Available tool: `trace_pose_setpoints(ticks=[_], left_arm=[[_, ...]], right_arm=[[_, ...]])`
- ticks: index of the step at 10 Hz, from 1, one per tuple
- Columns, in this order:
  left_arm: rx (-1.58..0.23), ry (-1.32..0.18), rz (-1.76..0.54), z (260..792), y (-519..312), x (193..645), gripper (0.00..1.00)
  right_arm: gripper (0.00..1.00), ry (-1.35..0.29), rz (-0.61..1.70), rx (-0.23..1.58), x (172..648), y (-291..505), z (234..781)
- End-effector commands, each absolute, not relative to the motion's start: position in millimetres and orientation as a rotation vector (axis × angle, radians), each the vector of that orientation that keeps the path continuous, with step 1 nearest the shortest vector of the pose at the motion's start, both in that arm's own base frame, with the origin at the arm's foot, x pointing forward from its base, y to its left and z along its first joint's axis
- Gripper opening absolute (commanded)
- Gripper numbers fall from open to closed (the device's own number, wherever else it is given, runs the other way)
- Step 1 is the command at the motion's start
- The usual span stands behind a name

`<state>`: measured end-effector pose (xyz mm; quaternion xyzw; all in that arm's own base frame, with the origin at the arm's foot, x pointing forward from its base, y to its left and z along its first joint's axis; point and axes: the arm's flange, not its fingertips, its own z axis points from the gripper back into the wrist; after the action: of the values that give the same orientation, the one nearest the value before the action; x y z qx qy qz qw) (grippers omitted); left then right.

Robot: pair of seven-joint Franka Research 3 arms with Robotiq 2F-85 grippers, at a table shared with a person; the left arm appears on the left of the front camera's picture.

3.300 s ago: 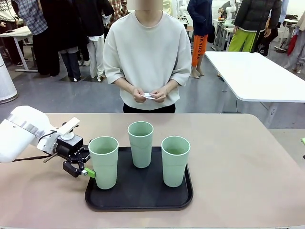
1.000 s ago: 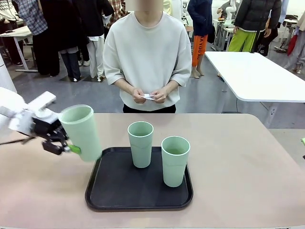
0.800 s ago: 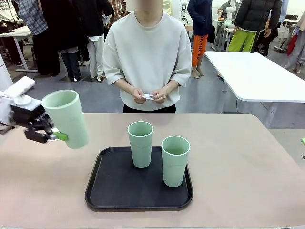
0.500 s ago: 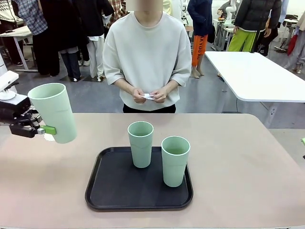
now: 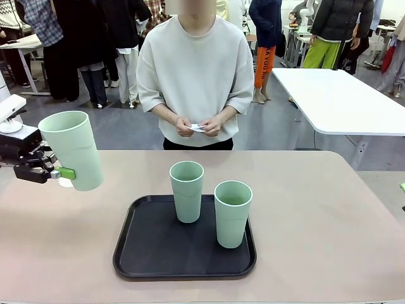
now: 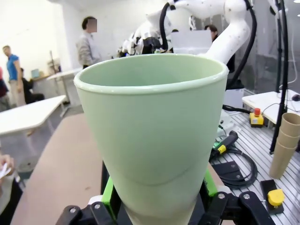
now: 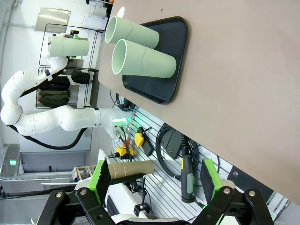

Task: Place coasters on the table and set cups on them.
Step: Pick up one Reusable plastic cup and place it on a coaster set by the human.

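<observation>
My left gripper is shut on a pale mint-green cup, holding it low on its wall, in the air over the table's far left edge. In the left wrist view the cup stands between the green pads. Two more cups stand upright on the black tray. The person across the table holds thin white coasters in both hands. My right gripper is open with nothing in it, off the table's side; its view shows the tray with both cups.
The beige table has bare room left and right of the tray. A white table stands behind at the right. Other people stand in the background. A stack of paper cups sits on a bench beside my left arm.
My left gripper has carried the cup from the tray's left part up and leftward to the table's left edge. It has barely moved in the last half second.
</observation>
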<state>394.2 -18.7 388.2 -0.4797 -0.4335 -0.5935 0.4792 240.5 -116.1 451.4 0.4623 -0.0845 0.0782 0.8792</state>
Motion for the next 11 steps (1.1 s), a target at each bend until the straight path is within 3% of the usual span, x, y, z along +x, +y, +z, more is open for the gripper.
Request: trace_pose_setpoints(ticks=[1,6,10,11], left_arm=[[-1.139,-1.083,-1.426,387,16,411,0.83],[-1.064,-1.118,-1.290,356,146,452,0.83],[-0.991,-1.232,-1.172,347,159,466,0.83],[-1.028,-1.142,-1.219,337,168,466,0.83]], right_arm=[[1.00,-0.188,0.172,0.982,242,-116,450],[1.00,-0.188,0.172,0.982,242,-116,450],[1.00,-0.188,0.172,0.982,242,-116,450],[1.00,-0.188,0.172,0.982,242,-116,450]])
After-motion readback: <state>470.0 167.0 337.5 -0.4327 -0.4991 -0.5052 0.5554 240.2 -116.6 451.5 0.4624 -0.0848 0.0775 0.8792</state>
